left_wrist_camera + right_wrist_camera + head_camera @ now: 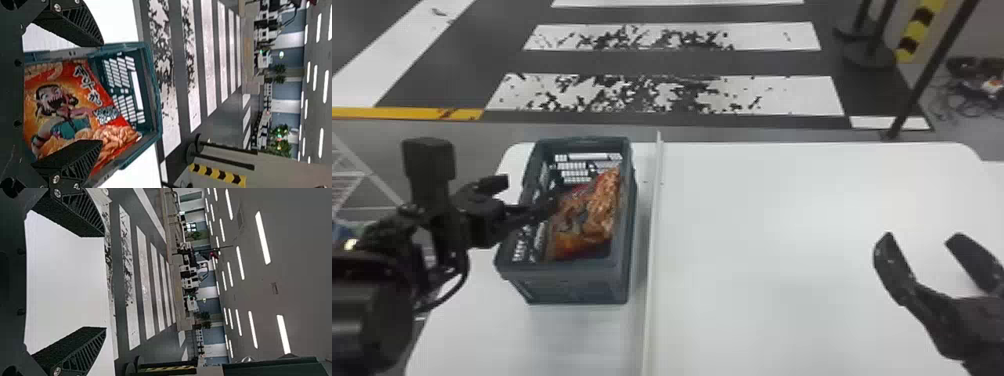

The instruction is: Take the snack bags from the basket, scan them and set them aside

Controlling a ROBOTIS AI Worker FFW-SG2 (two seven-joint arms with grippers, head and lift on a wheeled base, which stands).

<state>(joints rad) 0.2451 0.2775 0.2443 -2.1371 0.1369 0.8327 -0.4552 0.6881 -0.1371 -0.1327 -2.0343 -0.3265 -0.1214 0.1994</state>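
Note:
My left gripper (pixel 524 197) is at the basket's left side in the head view, one finger reaching over the rim. A dark grey-blue basket (pixel 567 285) holds an orange-red snack bag (pixel 587 215), which leans inside it. In the left wrist view the left gripper (pixel 102 94) stands open, the snack bag (pixel 62 105) showing between and beyond its fingers, inside the basket (pixel 154 90). My right gripper (pixel 917 240) is parked over the right part of the table; in the right wrist view that gripper (pixel 105 282) is open with nothing between its fingers.
A white table (pixel 782 225) carries the basket on its left part. A thin raised white strip (pixel 653 240) runs front to back just right of the basket. Beyond the table's far edge are a striped floor and dark posts (pixel 927 75).

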